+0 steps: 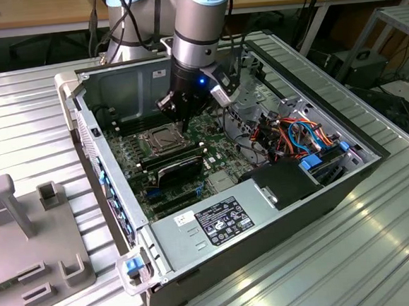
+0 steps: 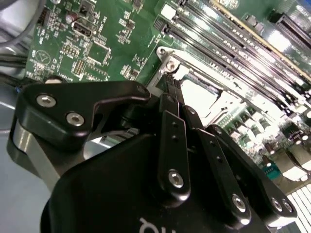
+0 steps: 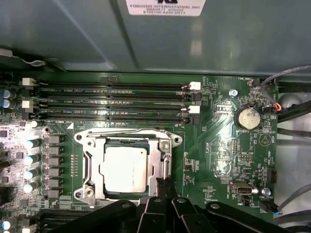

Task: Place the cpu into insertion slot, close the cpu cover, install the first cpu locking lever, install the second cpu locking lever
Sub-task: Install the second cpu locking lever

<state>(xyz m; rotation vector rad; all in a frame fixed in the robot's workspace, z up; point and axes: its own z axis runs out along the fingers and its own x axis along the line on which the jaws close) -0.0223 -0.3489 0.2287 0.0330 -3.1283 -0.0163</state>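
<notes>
The cpu (image 3: pixel 125 167), a flat silver-grey square, lies in the insertion slot (image 3: pixel 83 190) on the green motherboard. The cpu cover (image 3: pixel 93 162), a grey metal frame, lies flat around it. A thin locking lever (image 3: pixel 168 158) runs along one side of the socket. My gripper (image 3: pixel 166 183) is shut, its black fingers pressed together, with the tips at the socket's edge by that lever. In the second wrist view the gripper (image 2: pixel 170 81) points down at the socket's corner next to the bright cpu (image 2: pixel 200 99). In the exterior view the gripper (image 1: pixel 176 117) hangs just over the socket (image 1: pixel 162 139).
Long black memory slots (image 3: pixel 112 102) run beside the socket, with a coin battery (image 3: pixel 248 117) nearby. A black card (image 1: pixel 181 170), a power supply (image 1: pixel 213 222) and coloured cables (image 1: pixel 304 134) fill the open case. A grey fixture (image 1: pixel 27 238) sits at the exterior view's left.
</notes>
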